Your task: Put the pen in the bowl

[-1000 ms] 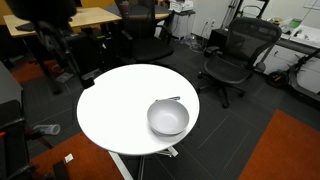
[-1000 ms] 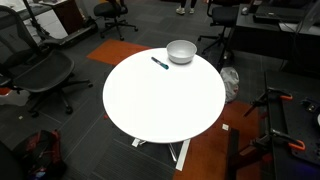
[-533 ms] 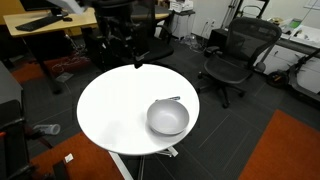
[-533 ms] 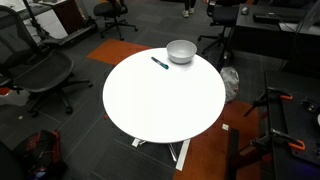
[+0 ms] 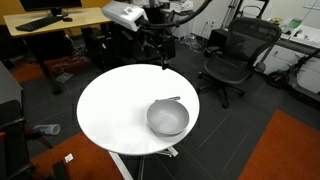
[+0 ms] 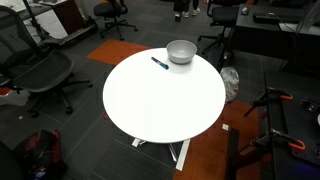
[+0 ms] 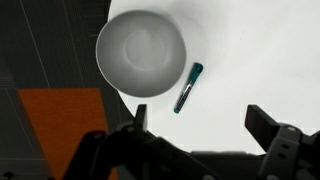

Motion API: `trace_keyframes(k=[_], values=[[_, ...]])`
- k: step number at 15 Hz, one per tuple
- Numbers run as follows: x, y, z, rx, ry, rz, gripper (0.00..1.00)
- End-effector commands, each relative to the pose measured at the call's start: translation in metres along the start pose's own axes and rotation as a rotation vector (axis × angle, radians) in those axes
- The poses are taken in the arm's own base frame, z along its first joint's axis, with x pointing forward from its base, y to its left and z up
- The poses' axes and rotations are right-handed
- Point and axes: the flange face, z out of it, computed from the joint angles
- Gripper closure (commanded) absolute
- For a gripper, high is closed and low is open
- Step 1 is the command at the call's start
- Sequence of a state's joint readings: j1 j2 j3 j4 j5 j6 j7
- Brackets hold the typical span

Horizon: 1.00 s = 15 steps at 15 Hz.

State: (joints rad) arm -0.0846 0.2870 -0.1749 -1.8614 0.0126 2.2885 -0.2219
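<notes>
1. Comparing with half a second ago, we are seeing the gripper (image 5: pixel 164 62) swinging along the far rim of the table (image 5: pixel 105 120). In an exterior view it is going from the left part of that edge to a spot closer to the bowl (image 5: pixel 168 119).
2. Looking back a full second, we are finding the arm (image 5: pixel 130 14) barely in that view. Now its white links are reaching in from the top.
3. We are noting that the bowl and the pen (image 6: pixel 159 63) are lying where they lay in both earlier moments. The pen is lying flat on the white table top, outside the bowl and just beside it.
4. We are reading the fingers (image 7: pixel 262 122) as spread wide in the wrist view, with nothing gripped between them. Beyond them the pen (image 7: pixel 188 87) is lying tilted to the right of the bowl (image 7: pixel 141 53), with a narrow strip of table showing between the two.
5. We are catching only a thin dark sliver of the pen (image 5: pixel 173 99) behind the bowl's far rim in an exterior view. The rest of it is hiding there.
6. We are losing the lower part of the gripper body at the bottom edge of the wrist view. It is dark and blurred, so we cannot make out the pads.
7. We are finding the gripper hanging well above the table.
</notes>
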Motion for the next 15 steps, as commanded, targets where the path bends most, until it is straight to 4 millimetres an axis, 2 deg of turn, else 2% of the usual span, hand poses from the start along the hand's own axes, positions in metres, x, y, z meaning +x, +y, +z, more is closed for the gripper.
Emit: trace_keyframes(k=[1, 7, 15], values=[[0.041, -0.001, 0.024, -0.032, -0.014, 0.043, 0.00], [0.079, -0.007, 0.077, -0.027, -0.039, 0.030, 0.00], [0.101, -0.014, 0.145, -0.017, -0.071, -0.014, 0.00]])
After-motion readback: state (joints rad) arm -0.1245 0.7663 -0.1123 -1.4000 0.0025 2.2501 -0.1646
